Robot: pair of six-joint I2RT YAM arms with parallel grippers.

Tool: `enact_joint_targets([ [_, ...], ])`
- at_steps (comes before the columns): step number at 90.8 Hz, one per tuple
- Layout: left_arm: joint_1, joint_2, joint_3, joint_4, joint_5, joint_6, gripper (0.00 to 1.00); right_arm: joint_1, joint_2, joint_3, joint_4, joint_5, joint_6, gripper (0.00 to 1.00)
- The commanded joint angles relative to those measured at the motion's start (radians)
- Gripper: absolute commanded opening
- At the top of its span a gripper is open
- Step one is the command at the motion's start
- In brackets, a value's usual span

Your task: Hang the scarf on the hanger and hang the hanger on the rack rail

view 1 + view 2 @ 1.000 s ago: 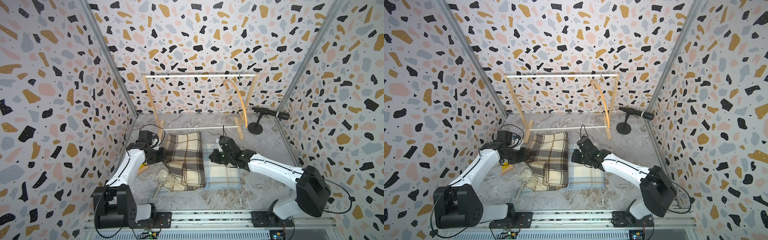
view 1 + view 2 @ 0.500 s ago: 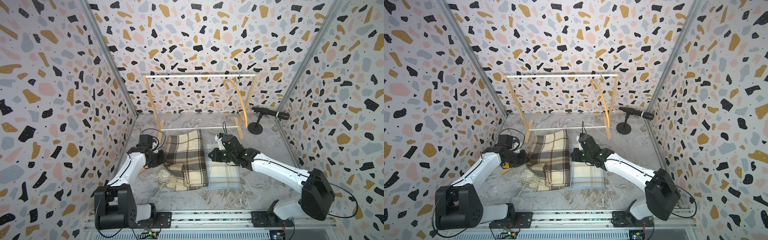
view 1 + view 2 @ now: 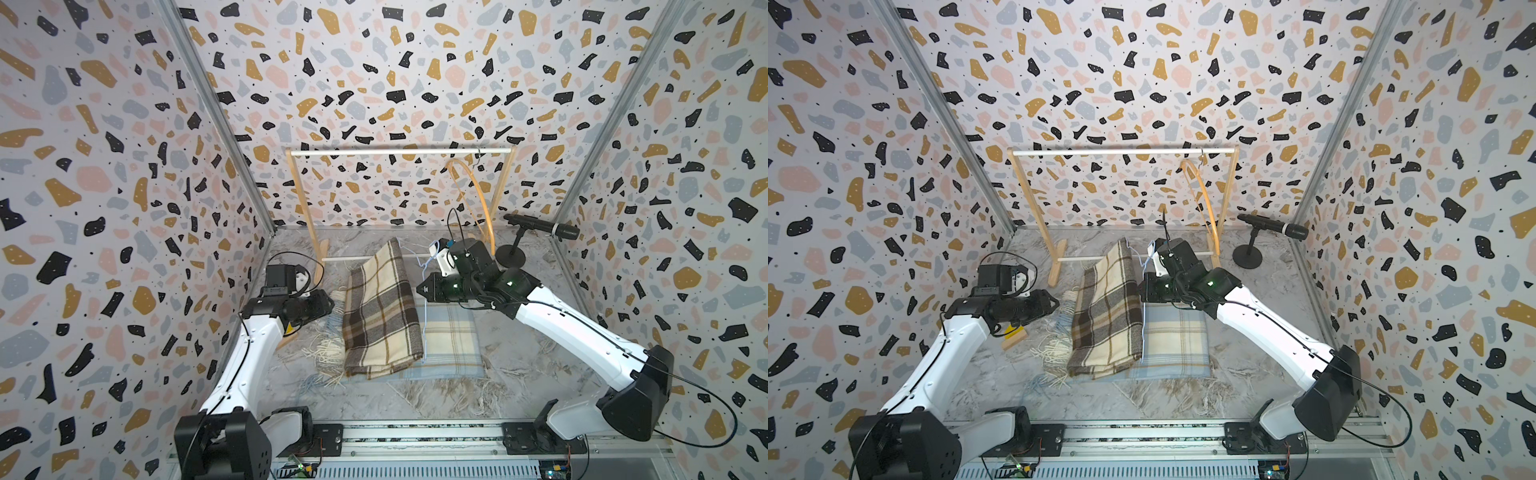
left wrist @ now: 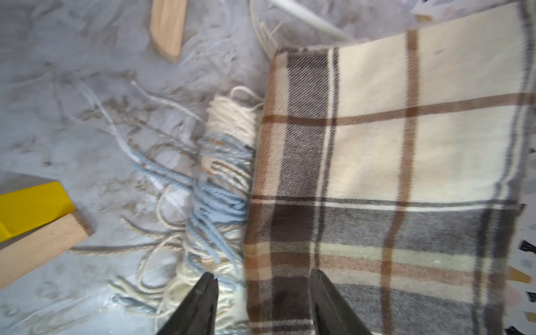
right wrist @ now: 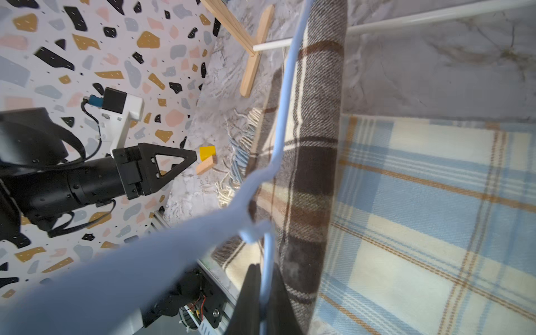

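A folded brown plaid scarf (image 3: 380,316) (image 3: 1108,320) lies across a pale blue plaid scarf (image 3: 451,345) on the floor. Its right edge is tented up. My right gripper (image 3: 419,289) (image 5: 262,269) is at that raised edge, shut on a light blue hanger (image 5: 285,95) that runs along it. My left gripper (image 3: 330,303) (image 4: 262,278) is open, its fingertips straddling the brown scarf's left edge beside the fringe (image 4: 220,188), gripping nothing. The wooden hanger (image 3: 473,195) (image 3: 1202,195) hangs at the right end of the rack's rod (image 3: 399,152).
A black microphone on a round stand (image 3: 540,226) is at the back right. A wood block with a yellow face (image 3: 1013,336) (image 4: 32,208) lies under my left arm. The rack's wooden foot (image 4: 168,26) and low crossbar (image 5: 435,14) are just behind the scarves.
My left gripper has opened and let go of the brown scarf's left edge. My right gripper has risen and moved back a little, lifting the scarf's right edge.
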Motion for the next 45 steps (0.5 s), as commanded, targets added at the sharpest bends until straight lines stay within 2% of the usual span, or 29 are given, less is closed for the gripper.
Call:
enact_joint_targets([
  [1,-0.086,-0.084,0.073,0.03,0.133,-0.017,0.57,-0.02,-0.01,0.128,-0.067,-0.02,-0.03,0.0],
  [11,-0.21,-0.152,0.107,0.1,0.169,-0.064,0.62,-0.036,0.018,0.231,-0.127,-0.049,-0.051,0.0],
  [23,-0.364,-0.199,0.095,0.281,0.194,-0.156,0.67,-0.044,0.035,0.317,-0.191,-0.041,-0.081,0.0],
  [45,-0.611,-0.133,0.1,0.52,0.193,-0.239,0.68,-0.048,0.042,0.367,-0.194,-0.052,-0.06,0.0],
])
